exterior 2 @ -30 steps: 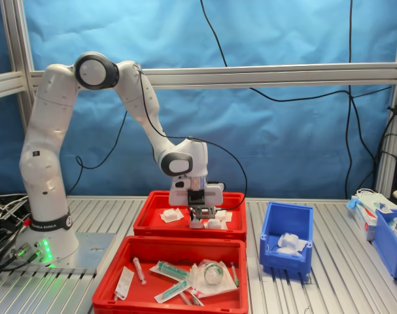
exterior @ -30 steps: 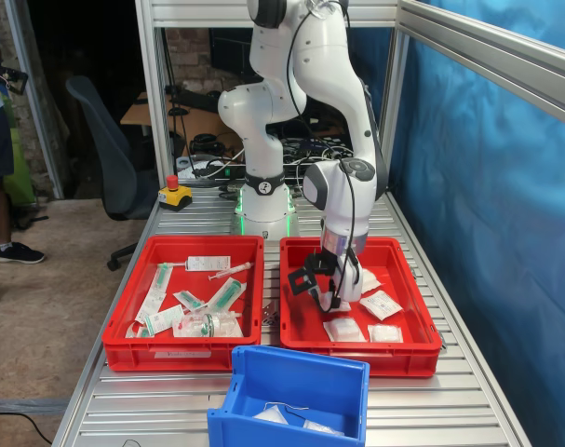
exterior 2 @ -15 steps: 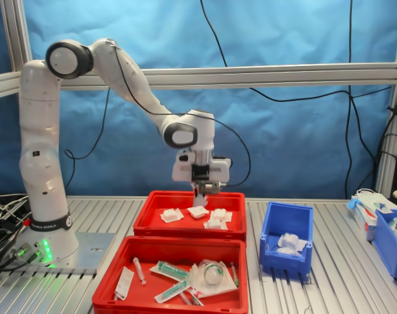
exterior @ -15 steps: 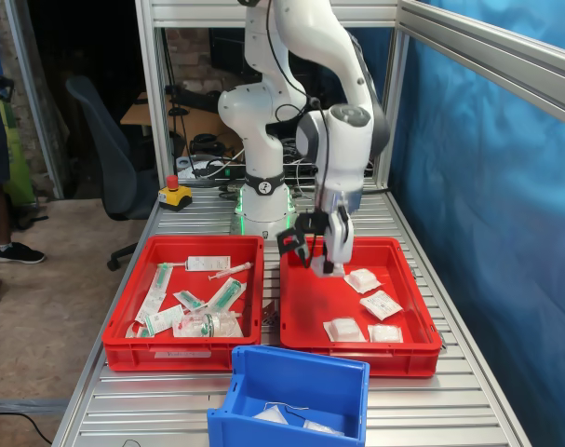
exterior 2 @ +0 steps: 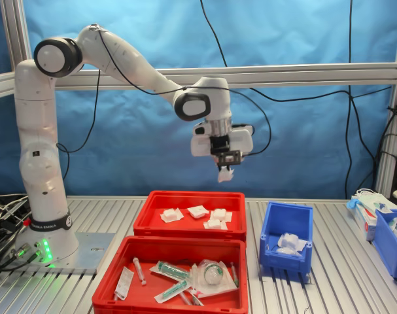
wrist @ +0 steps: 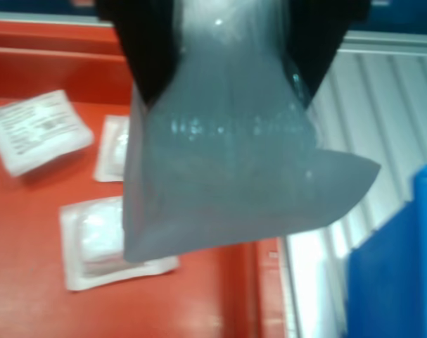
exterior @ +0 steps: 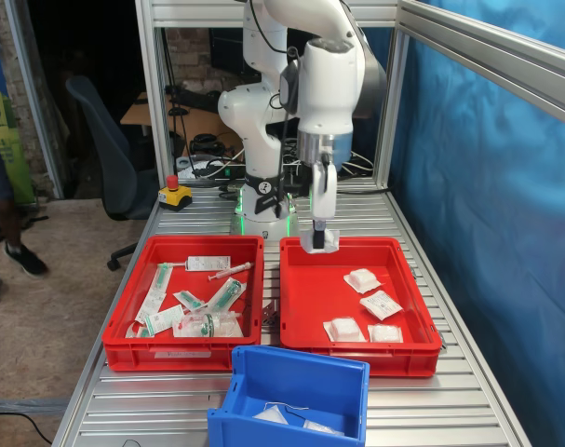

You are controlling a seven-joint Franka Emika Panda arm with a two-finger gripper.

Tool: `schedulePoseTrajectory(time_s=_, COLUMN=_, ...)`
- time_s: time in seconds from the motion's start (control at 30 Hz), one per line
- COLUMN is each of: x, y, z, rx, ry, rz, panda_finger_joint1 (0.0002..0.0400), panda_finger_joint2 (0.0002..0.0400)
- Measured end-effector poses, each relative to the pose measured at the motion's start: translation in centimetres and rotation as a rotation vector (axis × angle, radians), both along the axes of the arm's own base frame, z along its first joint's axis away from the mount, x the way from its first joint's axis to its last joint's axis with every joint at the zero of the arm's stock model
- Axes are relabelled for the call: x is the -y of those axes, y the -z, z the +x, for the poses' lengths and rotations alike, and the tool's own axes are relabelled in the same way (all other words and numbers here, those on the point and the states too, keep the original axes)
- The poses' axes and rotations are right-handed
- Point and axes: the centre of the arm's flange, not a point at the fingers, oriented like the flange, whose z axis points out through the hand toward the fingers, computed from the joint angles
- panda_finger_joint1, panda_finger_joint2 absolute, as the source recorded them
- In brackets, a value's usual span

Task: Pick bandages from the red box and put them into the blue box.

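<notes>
We see the black gripper (exterior 2: 225, 167) clamped on a white crinkly bandage packet (exterior 2: 225, 174), above the shallow red plastic crate (exterior 2: 189, 224).

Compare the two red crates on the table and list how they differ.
The red box holds only four white square bandages; the other red crate holds syringes and long packets. The tool hangs over the red box's rim with one bandage, not over the other crate. Both are shallow, rimmed and alike.
</notes>
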Motion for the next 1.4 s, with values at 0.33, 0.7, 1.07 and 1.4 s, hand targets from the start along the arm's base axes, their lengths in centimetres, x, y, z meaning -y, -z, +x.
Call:
schedulePoseTrajectory(time_s=0.33, x=2.7, y=-3.4, z=4.5, rx=0.085, ry=0.076, rz=0.002, panda_finger_joint1=0.0088, panda_finger_joint2=0.0088)
schedulePoseTrajectory(time_s=0.7, x=3.5, y=-2.1, z=9.4, rx=0.112, ry=0.116, rz=-0.037, panda_finger_joint1=0.0088, panda_finger_joint2=0.0088)
schedulePoseTrajectory(time_s=1.07, x=3.9, y=1.1, z=13.3, rx=0.115, ry=0.128, rz=-0.089, panda_finger_joint1=0.0088, panda_finger_joint2=0.0088)
schedulePoseTrajectory(time_s=1.4, x=5.2, y=3.4, z=16.8, rx=0.145, ry=0.148, rz=-0.120, panda_finger_joint1=0.0088, panda_finger_joint2=0.0088)
